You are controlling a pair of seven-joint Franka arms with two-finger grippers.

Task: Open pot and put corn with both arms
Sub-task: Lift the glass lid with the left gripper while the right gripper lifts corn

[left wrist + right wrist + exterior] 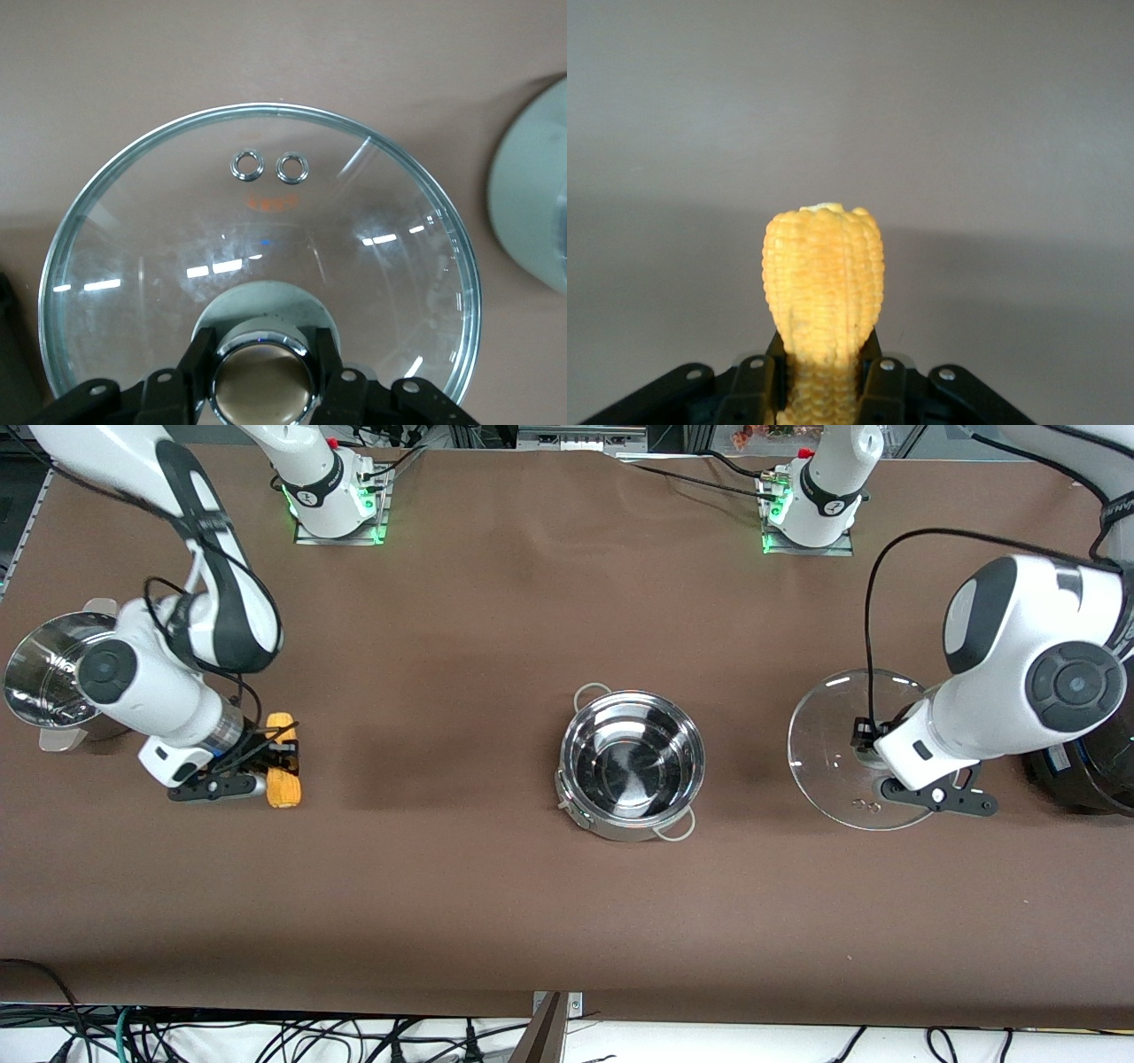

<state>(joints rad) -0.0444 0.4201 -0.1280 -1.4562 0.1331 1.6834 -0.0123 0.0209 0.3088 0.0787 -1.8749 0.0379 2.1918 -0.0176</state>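
Note:
The pot (pixel 633 766) stands uncovered and empty in the middle of the table, its wire loop handles showing. Its clear glass lid (pixel 824 744) is over the table toward the left arm's end. My left gripper (pixel 873 766) is shut on the lid's knob (pixel 261 385), one black finger (pixel 197 354) on each side, and the glass (pixel 266 230) spreads out below. The corn (pixel 283 760) is well above the table toward the right arm's end. My right gripper (pixel 282 751) is shut on it, and the yellow cob (pixel 824 274) sticks out past the fingers (pixel 755 381).
A steel steamer pot (pixel 49 677) stands at the right arm's end of the table, close to that arm's wrist. A black rice cooker (pixel 1076 779) sits at the left arm's end, beside the lid. Brown cloth covers the table between the corn and the pot.

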